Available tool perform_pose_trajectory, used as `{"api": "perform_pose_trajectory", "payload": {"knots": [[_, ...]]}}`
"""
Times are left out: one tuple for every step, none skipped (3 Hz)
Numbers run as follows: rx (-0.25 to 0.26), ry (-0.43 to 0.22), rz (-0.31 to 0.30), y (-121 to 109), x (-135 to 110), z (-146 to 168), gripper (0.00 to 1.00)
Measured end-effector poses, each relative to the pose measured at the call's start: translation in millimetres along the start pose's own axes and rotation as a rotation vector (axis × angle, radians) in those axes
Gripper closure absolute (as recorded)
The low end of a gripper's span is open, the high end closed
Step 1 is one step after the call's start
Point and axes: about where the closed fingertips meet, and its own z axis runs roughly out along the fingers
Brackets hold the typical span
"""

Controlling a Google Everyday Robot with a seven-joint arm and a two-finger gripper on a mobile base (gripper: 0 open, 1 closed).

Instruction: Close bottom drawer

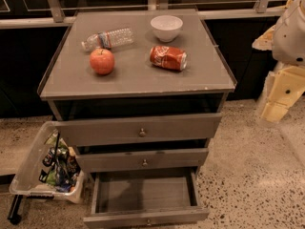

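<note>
The bottom drawer, a shallow grey-brown wooden box with a slim front panel and a small round metal knob, stands pulled far out from under the bench's front edge. Its panel's long axis runs parallel to that edge, and its open box faces up. Above it, the middle drawer and the taller top drawer each jut out a little.

Speckled floor lies open off the front right corner. A clear plastic bin of packets sits below the left edge, just beside the drawers.

The robot's cream gripper hangs beyond the right edge, well apart from all 3 drawers and touching nothing I can see. I cannot tell whether it is open or closed.

On the grey bench top lie a red apple, a clear plastic bottle on its side, a white bowl and a red can on its side.
</note>
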Motion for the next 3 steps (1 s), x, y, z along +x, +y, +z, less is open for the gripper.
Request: {"api": "perform_pose_trajectory", "payload": {"knots": [[-0.001,-0.008,-0.002,2,-1,3,0.00],[-0.021,-0.030,0.002,15,-3,26,0.00],[-0.104,-0.075,0.032,42,8,81,0.00]]}}
